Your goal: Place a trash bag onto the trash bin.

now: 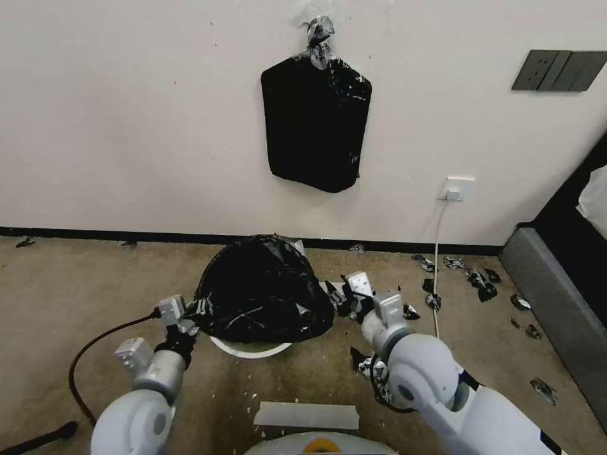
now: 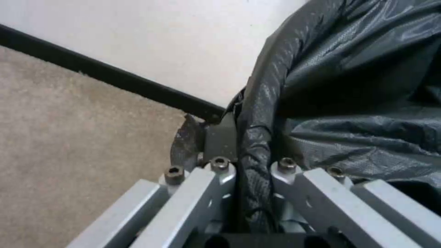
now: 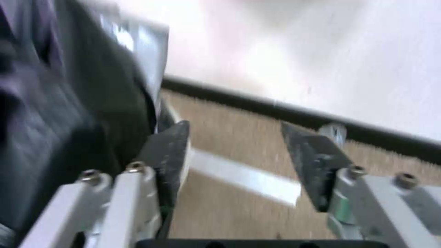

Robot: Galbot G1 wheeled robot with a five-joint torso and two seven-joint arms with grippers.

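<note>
The glossy black trash bag [image 1: 262,291] is draped over the round white trash bin [image 1: 250,348], of which just the near rim shows below the plastic. My left gripper [image 1: 190,316] is shut on the bag's left edge; in the left wrist view a rolled strip of the trash bag [image 2: 255,137] runs between its fingers [image 2: 220,137]. My right gripper [image 1: 344,297] is at the bag's right side. The right wrist view shows it open, with bare carpet between its fingers [image 3: 167,158] and the trash bag [image 3: 55,113] beside one of them.
A flat black bundle [image 1: 316,120] hangs on the wall above the bin. Torn black scraps [image 1: 477,281] lie on the carpet to the right, by a white cable [image 1: 436,265]. A grey bed frame [image 1: 563,316] stands at the far right. White tape [image 1: 306,415] marks the floor in front.
</note>
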